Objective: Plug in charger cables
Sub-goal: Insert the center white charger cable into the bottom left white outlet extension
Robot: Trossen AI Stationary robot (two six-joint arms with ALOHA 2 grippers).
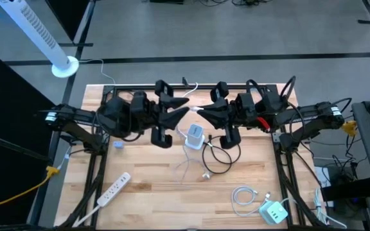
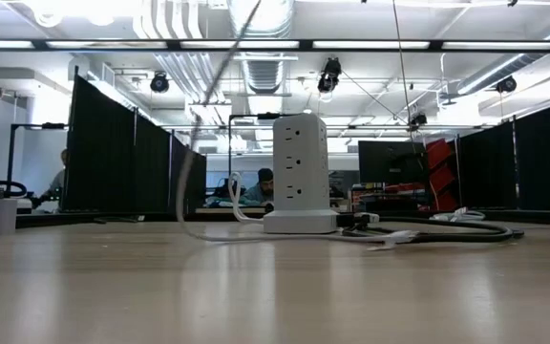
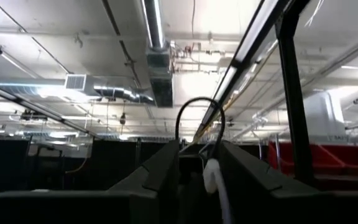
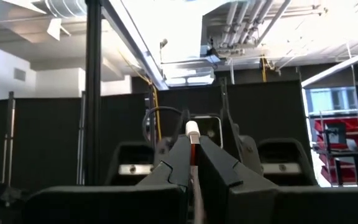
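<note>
Both arms are raised over the table's far middle and face each other. My left gripper (image 1: 186,104) (image 3: 199,149) is part open by a white charger cable (image 3: 212,175). My right gripper (image 1: 200,113) (image 4: 192,138) is shut on a white cable plug (image 4: 192,129). Their tips are almost touching in the high view. Below them a white socket tower (image 1: 194,135) (image 2: 299,172) stands upright on the table. Beside it lie a looped black cable (image 1: 221,154) and a thin white cable (image 1: 186,165). In the low view a white cable (image 2: 191,162) hangs down onto the table. My left gripper has the white cable's thick end (image 3: 211,169) by its two parted fingers, which slant upward away from the table. The cable runs back between them, clear of the table. My right gripper pinches the white plug just behind its tip (image 4: 192,140), which sticks out past the fingertips. Its fingers slant upward toward the left arm, along the plug, which is lifted clear.
A long white power strip (image 1: 113,188) lies near the table's near left. A coiled white cable (image 1: 243,196) and a boxy white charger block (image 1: 273,210) lie at the near right. Black frame rails (image 1: 95,173) run along both sides. Bare wood (image 1: 153,192) is in the near middle.
</note>
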